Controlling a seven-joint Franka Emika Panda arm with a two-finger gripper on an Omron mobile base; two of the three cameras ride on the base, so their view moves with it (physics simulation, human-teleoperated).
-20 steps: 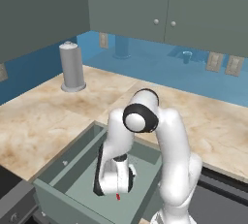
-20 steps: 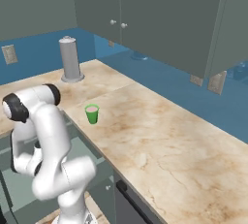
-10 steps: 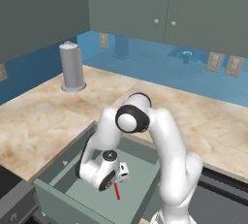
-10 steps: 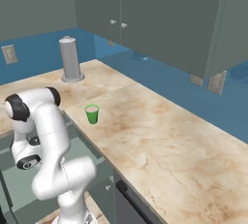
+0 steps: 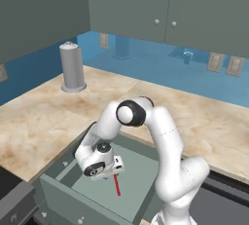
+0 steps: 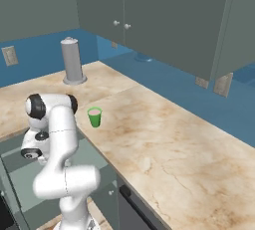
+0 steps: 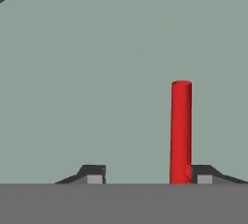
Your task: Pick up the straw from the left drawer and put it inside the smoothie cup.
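Observation:
The red straw [image 5: 117, 186] lies flat on the floor of the open left drawer [image 5: 57, 193]. My gripper [image 5: 113, 172] points down into the drawer, right over the straw's near end. In the hand view the straw [image 7: 181, 131] sits between the fingertips, up against the right one [image 7: 204, 175]. The other fingertip stands well off to its left, so the gripper [image 7: 147, 175] is open. The green smoothie cup [image 6: 94, 117], pink at the top, stands upright on the counter to the right of the drawer [image 6: 20, 184].
A tall grey canister [image 5: 73, 68] stands at the back left of the marble counter [image 5: 39, 117]. Grey-green upper cabinets [image 5: 165, 5] hang above a blue backsplash. The drawer's walls close in around the hand.
The hand has swung left and rolled inside the drawer, so more of the straw shows beside it. The straw has shifted a little with the drawer, and the cup has stayed put.

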